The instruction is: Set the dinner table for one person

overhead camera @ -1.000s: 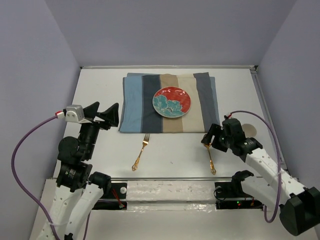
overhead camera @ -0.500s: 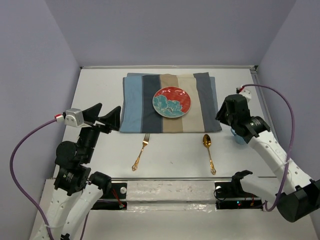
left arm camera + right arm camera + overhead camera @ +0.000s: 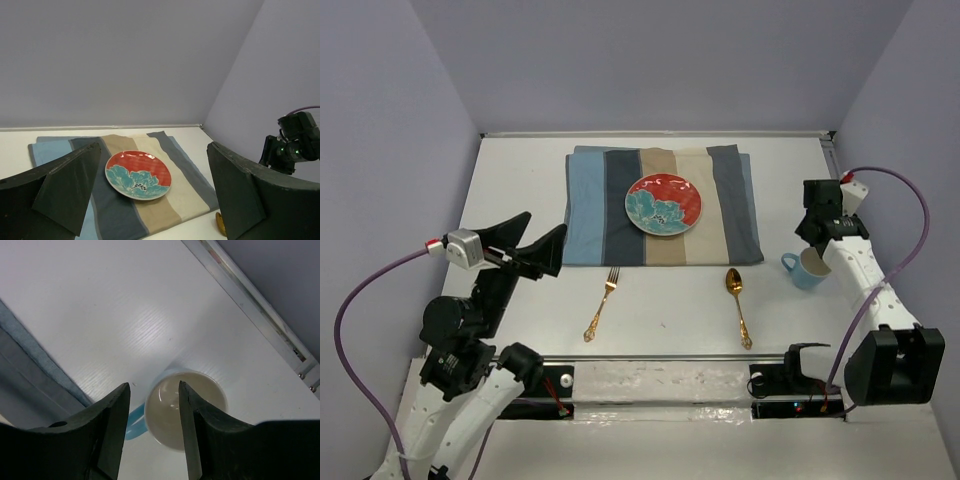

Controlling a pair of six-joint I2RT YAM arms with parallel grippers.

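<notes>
The dinner table (image 3: 520, 180) is a large white top. A striped placemat (image 3: 720, 215) lies at its far middle with a red and teal plate (image 3: 663, 204) on it. A gold fork (image 3: 602, 303) lies in front of the mat's left part and a gold spoon (image 3: 738, 303) in front of its right part. A light blue mug (image 3: 807, 270) stands upright to the mat's right. My right gripper (image 3: 154, 385) is open and empty above the mug (image 3: 186, 415), its jaws either side of the rim near the handle. My left gripper (image 3: 535, 250) is open and empty, raised left of the mat.
A pale raised rim (image 3: 250, 305) runs along the table's right edge close behind the mug. The left wrist view shows the plate (image 3: 138, 175), the mat (image 3: 175, 200) and the right arm (image 3: 292, 145) by the right wall.
My right gripper has let go of the spoon, which now lies on the table, and has swung right and back to above the mug. The left arm has drawn slightly nearer.
</notes>
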